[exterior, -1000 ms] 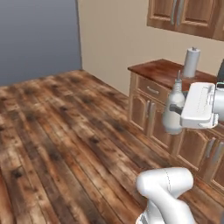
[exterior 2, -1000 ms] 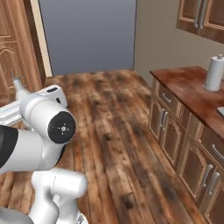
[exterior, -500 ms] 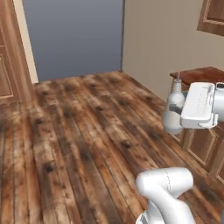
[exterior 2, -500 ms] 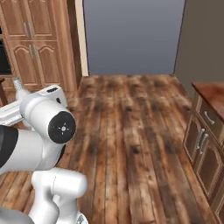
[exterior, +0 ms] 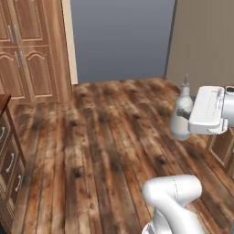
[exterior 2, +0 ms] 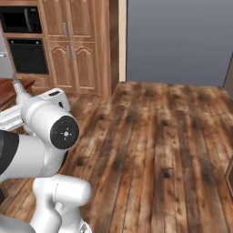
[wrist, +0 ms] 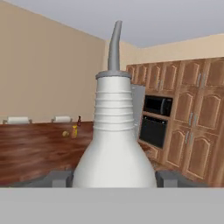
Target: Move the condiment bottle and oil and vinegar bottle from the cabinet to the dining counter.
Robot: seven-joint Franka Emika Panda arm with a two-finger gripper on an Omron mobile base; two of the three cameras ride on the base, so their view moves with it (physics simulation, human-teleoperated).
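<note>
The oil and vinegar bottle [exterior: 181, 119] is out of the cabinet and in transit: the gripper [wrist: 113, 178] is clamped on its rounded lower body, one dark finger showing on each side of it in the hand view, and the bottle stands upright with its thin spout pointing up. In the left base view it hangs beside the white hand, above the wooden floor [exterior: 105, 137], with no desk under it. Ahead in the hand view stretches the dining counter [wrist: 30, 151], a glossy reddish-brown desk, well apart from the bottle. On its far part stands a small dark bottle with a red cap, which I take to be the condiment bottle [wrist: 79, 121], just beside a short yellow jar [wrist: 74, 131]; at that size I cannot be sure. If so, one half of the task is done. What is left, as I judge it, is to carry this bottle to that desk, set it down upright and let go.
</note>
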